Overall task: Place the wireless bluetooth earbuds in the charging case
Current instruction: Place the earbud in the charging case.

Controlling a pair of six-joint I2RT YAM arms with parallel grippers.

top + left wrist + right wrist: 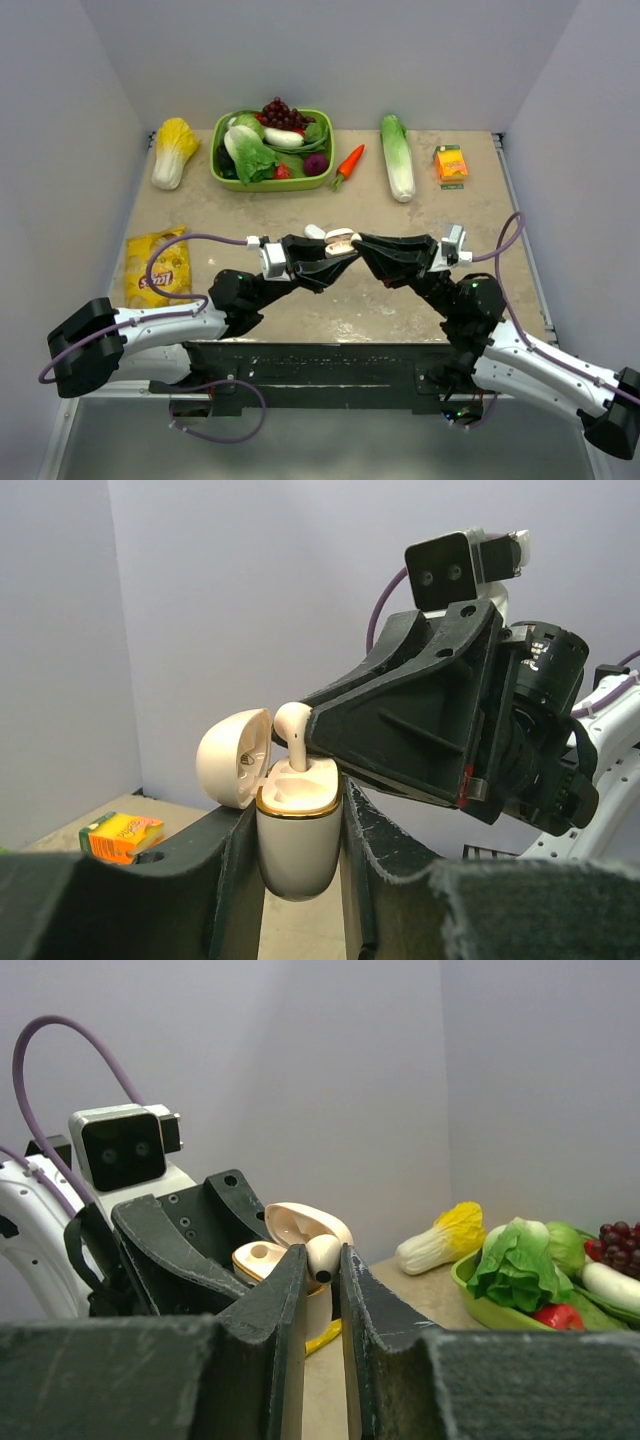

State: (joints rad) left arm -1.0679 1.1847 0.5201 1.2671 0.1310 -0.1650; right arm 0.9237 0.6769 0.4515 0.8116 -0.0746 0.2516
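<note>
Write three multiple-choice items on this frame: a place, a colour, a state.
1. Where is the charging case? A. in the right gripper B. in the left gripper C. out of view
2. What colour is the small box at the far right? A. orange B. blue C. black
3. The case's lid is: A. shut B. open C. missing
Key: B, the left gripper squeezes its sides; A, it shows orange from above; B, it is tipped back while the right gripper holds an earbud at the socket.
</note>
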